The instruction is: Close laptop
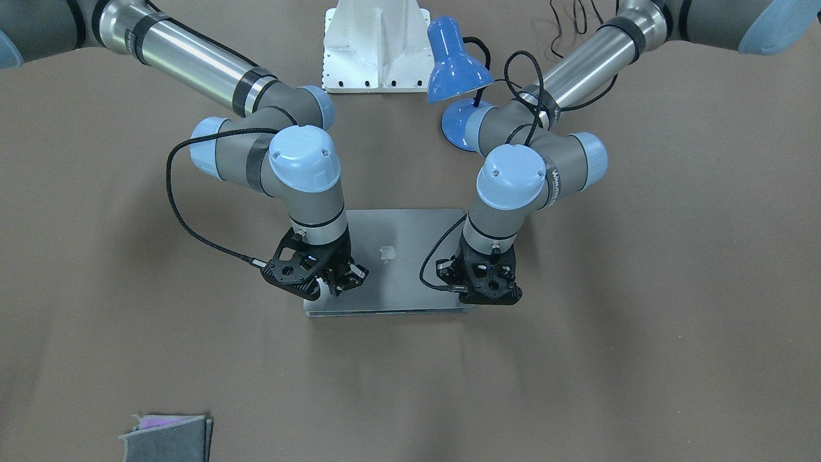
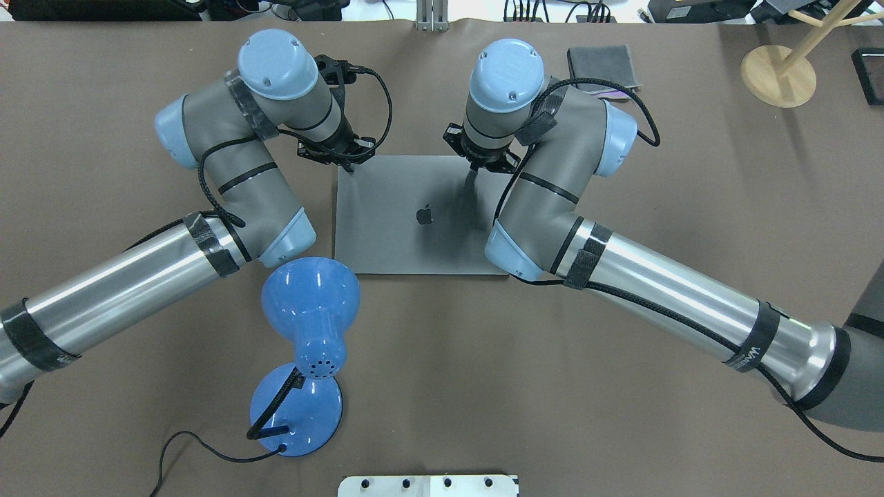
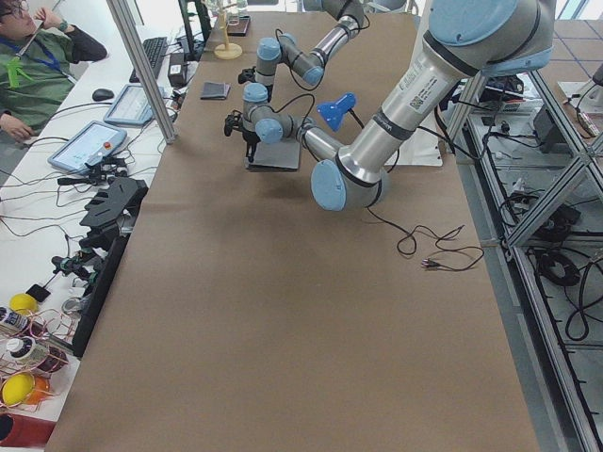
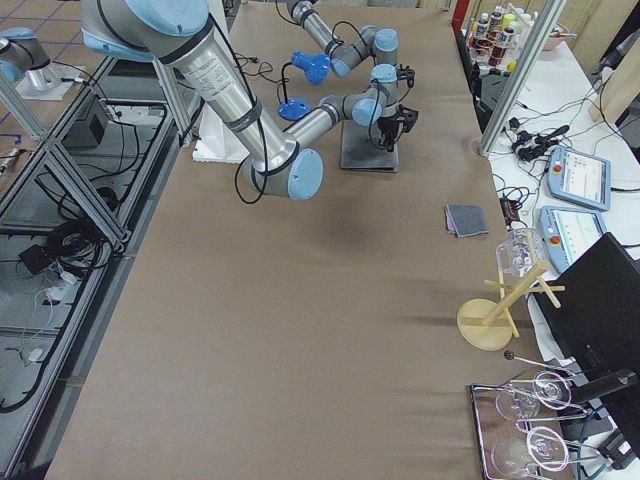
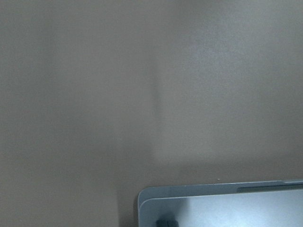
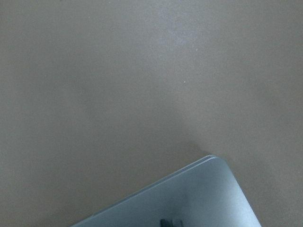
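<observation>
Lying nearly closed, laptop [image 2: 414, 235]; left tool [image 2: 347, 164], right tool [image 2: 474, 174] pinched empty near far corners.

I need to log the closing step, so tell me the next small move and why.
Probably press both grippers down a little further. The laptop lid is just above its base, with a small gap along the edge in the left wrist view. The left gripper and right gripper have their tips down at its far edge.
</observation>
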Motion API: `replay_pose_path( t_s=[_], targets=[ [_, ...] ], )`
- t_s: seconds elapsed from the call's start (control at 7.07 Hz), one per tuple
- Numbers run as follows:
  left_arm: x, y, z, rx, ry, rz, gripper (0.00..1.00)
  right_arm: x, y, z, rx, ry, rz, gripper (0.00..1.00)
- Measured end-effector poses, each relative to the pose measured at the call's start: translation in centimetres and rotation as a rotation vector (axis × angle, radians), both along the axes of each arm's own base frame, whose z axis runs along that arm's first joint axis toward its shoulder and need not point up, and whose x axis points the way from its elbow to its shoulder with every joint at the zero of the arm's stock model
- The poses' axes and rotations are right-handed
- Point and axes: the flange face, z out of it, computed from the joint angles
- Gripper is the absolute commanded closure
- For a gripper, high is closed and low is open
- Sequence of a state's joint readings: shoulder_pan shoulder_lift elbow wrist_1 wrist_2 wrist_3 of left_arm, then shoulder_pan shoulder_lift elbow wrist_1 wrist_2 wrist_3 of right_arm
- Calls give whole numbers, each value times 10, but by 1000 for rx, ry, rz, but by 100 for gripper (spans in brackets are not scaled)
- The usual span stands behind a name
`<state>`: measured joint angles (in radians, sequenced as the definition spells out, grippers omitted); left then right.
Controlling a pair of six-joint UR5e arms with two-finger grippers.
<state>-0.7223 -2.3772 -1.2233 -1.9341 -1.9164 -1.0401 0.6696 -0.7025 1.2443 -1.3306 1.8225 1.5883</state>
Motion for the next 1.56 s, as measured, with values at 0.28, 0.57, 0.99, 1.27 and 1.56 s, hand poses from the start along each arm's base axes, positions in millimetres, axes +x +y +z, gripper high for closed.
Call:
replay_pose_path(
  t_s=[0.28,0.57,0.99,1.27,1.56],
  targets=[
    [1,2,-1,5,1,0,100,-3,2,0,1,1,-3,100],
    [-15,1,-24,15,44,5,65,19,-16,-1,2,-6,17,93],
    [-69,9,-65,1,107,59,2,124,-30,26,17,-61,5,0],
    [-128,38,-75,12,76,92,2,214,-15,53,80,-48,-59,0],
    [-208,61,-65,39,-3,132,2,292,22,75,135,40,-189,0]
  ],
)
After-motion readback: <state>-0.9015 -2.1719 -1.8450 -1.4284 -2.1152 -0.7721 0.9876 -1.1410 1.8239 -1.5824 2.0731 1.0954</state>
